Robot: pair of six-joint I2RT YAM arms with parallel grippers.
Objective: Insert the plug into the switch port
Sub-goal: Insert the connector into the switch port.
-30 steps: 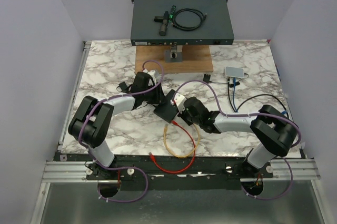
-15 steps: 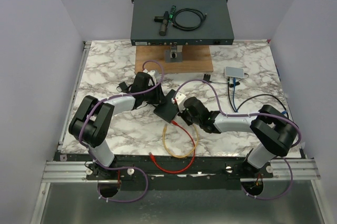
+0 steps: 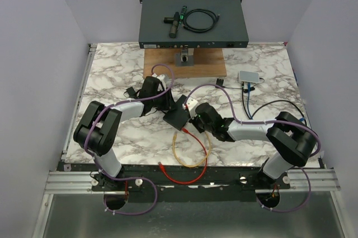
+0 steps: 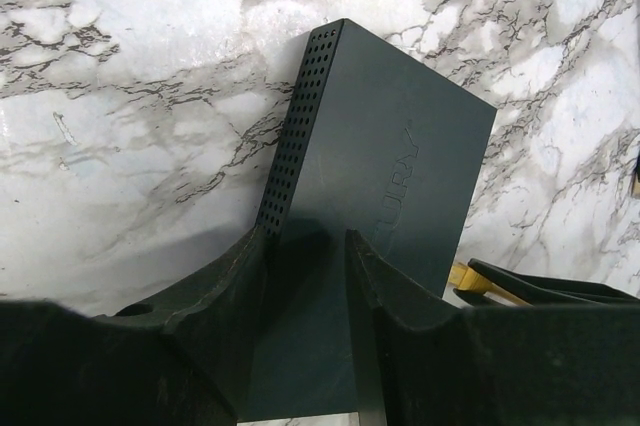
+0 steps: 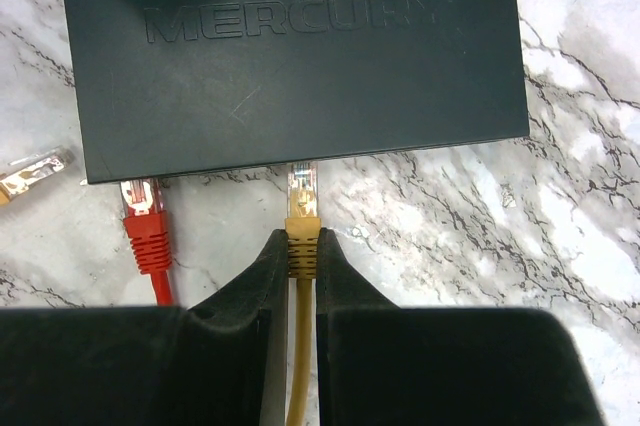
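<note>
While the left gripper [image 4: 303,241] holds its parted fingers over one end of the switch [image 5: 300,46], a flat matte dark box with a vented side and raised MERCURY lettering, the right gripper [image 5: 302,246] is pressed tight on the yellow plug [image 5: 302,191] at its ribbed boot. The plug's clear tip meets the switch's near edge; whether it has entered a port cannot be told. A red plug [image 5: 143,221] lies just left of it, its tip also at that edge. Glossy veined marble table [image 5: 450,226] lies bare to the right. Against a second ago, the right wrist sits slightly nearer the switch; the left arm looks unchanged
</note>
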